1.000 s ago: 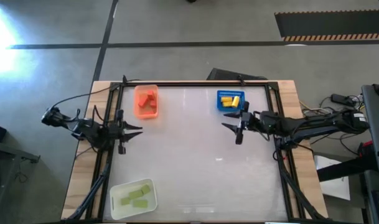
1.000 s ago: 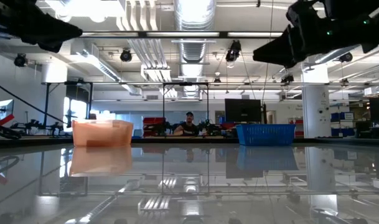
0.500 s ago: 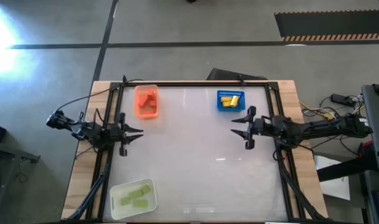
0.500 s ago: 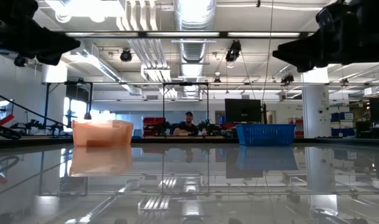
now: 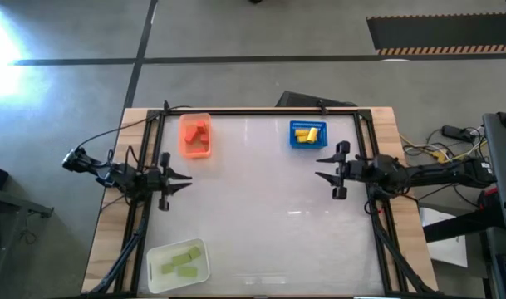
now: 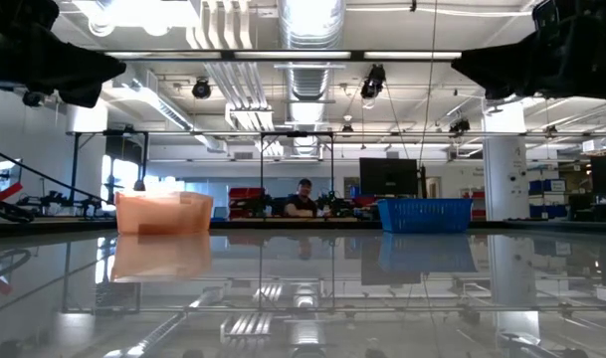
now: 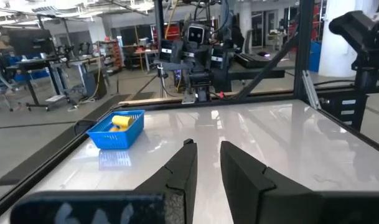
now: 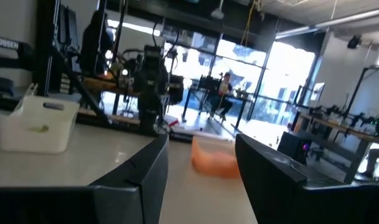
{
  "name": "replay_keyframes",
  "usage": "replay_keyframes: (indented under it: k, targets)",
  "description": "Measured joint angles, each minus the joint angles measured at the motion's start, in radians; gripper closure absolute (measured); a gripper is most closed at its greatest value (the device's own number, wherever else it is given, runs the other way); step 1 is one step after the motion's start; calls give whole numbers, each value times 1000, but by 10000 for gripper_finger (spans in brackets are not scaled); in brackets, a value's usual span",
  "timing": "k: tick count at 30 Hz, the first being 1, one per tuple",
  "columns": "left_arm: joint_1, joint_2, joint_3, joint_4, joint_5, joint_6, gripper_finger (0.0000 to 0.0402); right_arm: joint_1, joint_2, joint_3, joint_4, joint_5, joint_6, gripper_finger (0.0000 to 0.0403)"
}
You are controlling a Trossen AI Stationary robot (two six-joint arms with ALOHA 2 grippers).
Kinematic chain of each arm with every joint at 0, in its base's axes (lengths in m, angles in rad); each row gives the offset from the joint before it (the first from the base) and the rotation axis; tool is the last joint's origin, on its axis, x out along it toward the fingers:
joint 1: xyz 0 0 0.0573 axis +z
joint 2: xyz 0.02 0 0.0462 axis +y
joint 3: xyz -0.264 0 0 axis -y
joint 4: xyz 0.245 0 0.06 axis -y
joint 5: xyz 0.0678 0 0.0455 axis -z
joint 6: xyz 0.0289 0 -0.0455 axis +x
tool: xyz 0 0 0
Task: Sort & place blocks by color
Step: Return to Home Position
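Observation:
Red blocks (image 5: 198, 133) lie in the orange tray (image 5: 195, 153) at the far left. Yellow blocks (image 5: 307, 131) lie in the blue tray (image 5: 295, 142) at the far right, also in the left wrist view (image 7: 122, 121). Light green blocks (image 5: 178, 261) lie in the white tray (image 5: 155, 275) at the near left corner. My left gripper (image 5: 187, 178) hovers open at the table's left side, holding nothing (image 7: 206, 147). My right gripper (image 5: 321, 169) hovers open at the right side, just nearer than the blue tray, also holding nothing (image 8: 200, 142).
The glossy white tabletop (image 5: 253, 208) lies bare between the arms, bounded by a dark frame (image 5: 261, 111). The low view shows the orange tray (image 6: 163, 212) and blue tray (image 6: 425, 214) at the far edge, with a person (image 6: 304, 199) in the room beyond.
My right gripper has drawn back toward the table's right edge, away from the blue tray, staying open and holding nothing. The blocks and trays have kept their places.

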Motion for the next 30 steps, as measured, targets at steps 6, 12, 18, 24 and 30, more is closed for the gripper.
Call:
replay_keyframes:
  k: [6,12,18,24,30]
  targets:
    - [0,3,0,-4,0,-1,348,0,-78,0,-24,-33,7,254]
    - [0,12,0,-7,0,-2,348,0,-169,-1,-78,-53,-15,278]
    - [0,17,0,-7,0,-2,348,0,-259,-1,-95,-54,-59,295]
    - [0,20,0,-7,0,-2,348,0,-359,-1,-182,-56,-71,309]
    - [0,29,0,-7,0,-2,348,0,-435,-2,-291,-81,-79,324]
